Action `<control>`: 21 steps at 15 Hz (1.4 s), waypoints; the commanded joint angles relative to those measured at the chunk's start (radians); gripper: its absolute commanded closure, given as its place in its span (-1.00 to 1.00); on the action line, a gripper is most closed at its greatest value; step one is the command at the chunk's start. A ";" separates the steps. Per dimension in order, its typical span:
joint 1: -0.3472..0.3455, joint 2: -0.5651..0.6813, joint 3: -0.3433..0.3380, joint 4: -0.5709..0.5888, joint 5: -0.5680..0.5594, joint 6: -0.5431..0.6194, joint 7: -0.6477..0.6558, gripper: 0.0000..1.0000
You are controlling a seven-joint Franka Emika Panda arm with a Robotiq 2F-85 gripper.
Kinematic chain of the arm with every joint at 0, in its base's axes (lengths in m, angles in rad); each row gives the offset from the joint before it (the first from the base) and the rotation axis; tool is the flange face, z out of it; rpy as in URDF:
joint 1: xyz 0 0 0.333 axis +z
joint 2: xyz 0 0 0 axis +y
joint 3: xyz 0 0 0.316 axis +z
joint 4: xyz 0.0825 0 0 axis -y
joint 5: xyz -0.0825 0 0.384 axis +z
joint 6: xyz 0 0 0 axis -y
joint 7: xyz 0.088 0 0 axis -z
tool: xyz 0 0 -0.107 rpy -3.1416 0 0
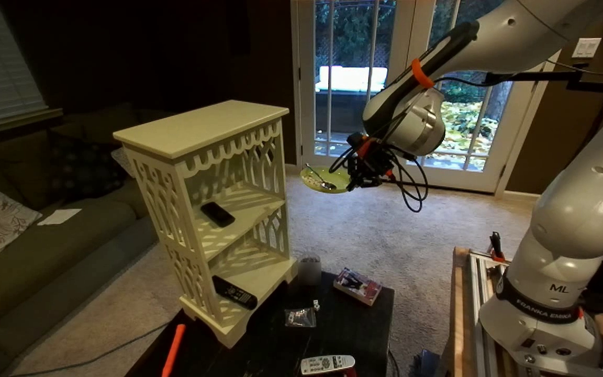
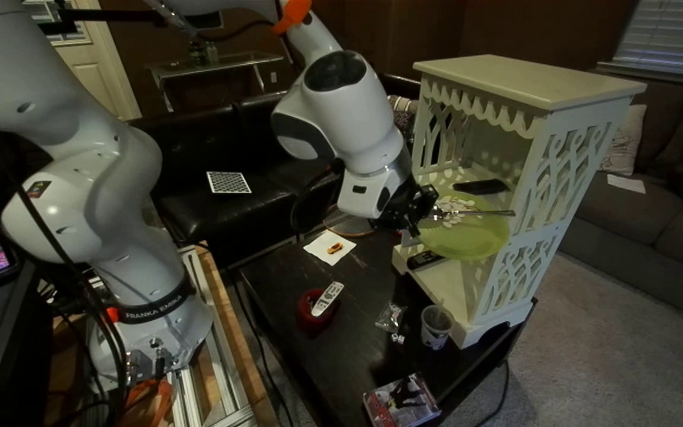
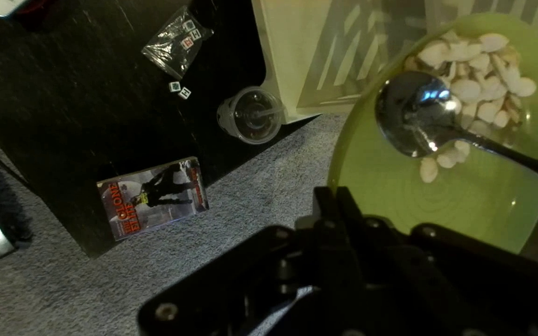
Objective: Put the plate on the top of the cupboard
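Nearby, cup (image 2: 436,327) beside cupboard (image 2: 525,83), spoon (image 3: 439,127) on plate (image 3: 460,205)

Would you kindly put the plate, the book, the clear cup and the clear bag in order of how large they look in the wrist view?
1. The plate
2. The book
3. The clear cup and clear bag, unranked: they look about alike here.

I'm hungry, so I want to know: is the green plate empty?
No, in the wrist view the green plate has small pale pieces and a shiny spoon on it.
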 commanded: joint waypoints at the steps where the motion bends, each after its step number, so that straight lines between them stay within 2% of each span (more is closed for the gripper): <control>1: -0.061 -0.062 0.024 -0.006 -0.058 -0.053 0.107 0.98; 4: -0.133 -0.116 0.063 -0.006 -0.205 -0.099 0.258 0.98; 8: -0.250 -0.191 0.130 0.063 -0.400 -0.216 0.459 0.98; 9: -0.179 -0.202 0.047 0.079 -0.497 -0.224 0.540 0.98; 12: -0.157 -0.230 0.004 0.155 -0.603 -0.293 0.636 0.98; 13: -0.137 -0.233 -0.015 0.176 -0.620 -0.309 0.650 0.98; 14: -0.109 -0.203 -0.043 0.138 -0.621 -0.254 0.626 0.98; 16: -0.080 -0.205 -0.074 0.149 -0.636 -0.262 0.631 0.94; 21: -0.067 -0.189 -0.088 0.141 -0.637 -0.261 0.629 0.94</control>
